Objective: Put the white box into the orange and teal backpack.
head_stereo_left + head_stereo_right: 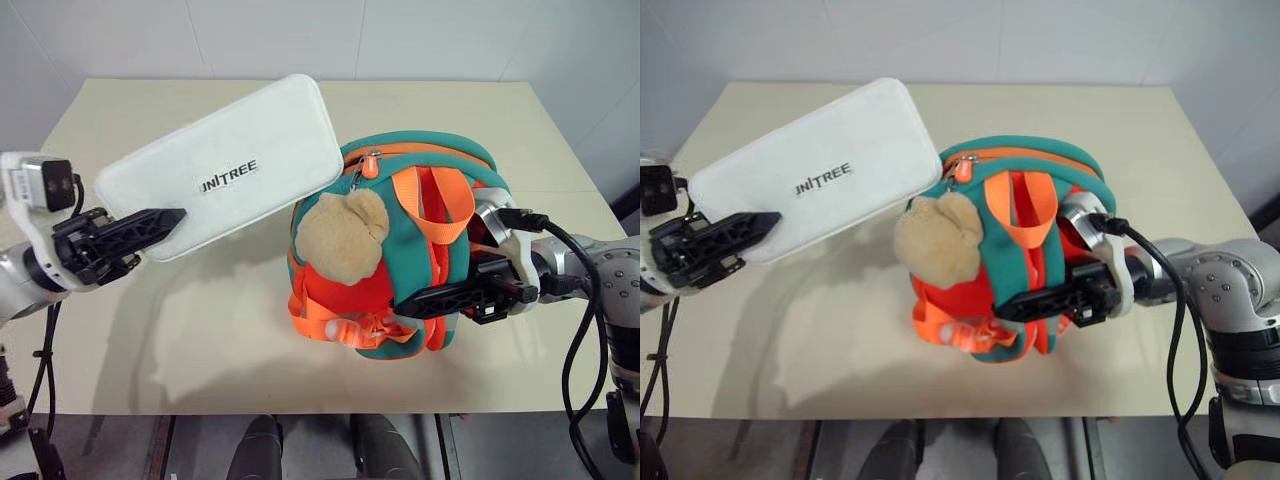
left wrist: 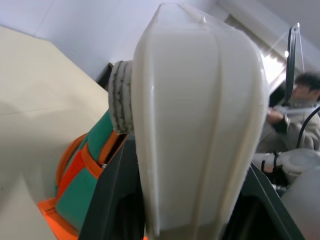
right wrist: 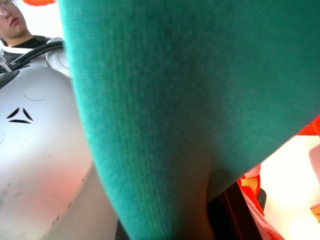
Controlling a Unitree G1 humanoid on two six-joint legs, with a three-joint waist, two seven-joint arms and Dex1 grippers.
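Both arms frame the orange and teal backpack [image 1: 400, 250] in the head views. Right gripper [image 1: 415, 300], jaws pressed together, pinches the backpack's teal fabric and holds it standing on the bench [image 1: 500, 110]. Left gripper [image 1: 165, 222] clamps one short end of the white box [image 1: 225, 175]; its long axis slants up toward the backpack's zipped top, far corner just above it. In the left wrist view the box's edge runs ahead between the jaws, with a person beyond. In the right wrist view teal fabric lies close against the camera.

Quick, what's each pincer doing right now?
Left pincer: closed on the white box.
Right pincer: closed on the orange and teal backpack.
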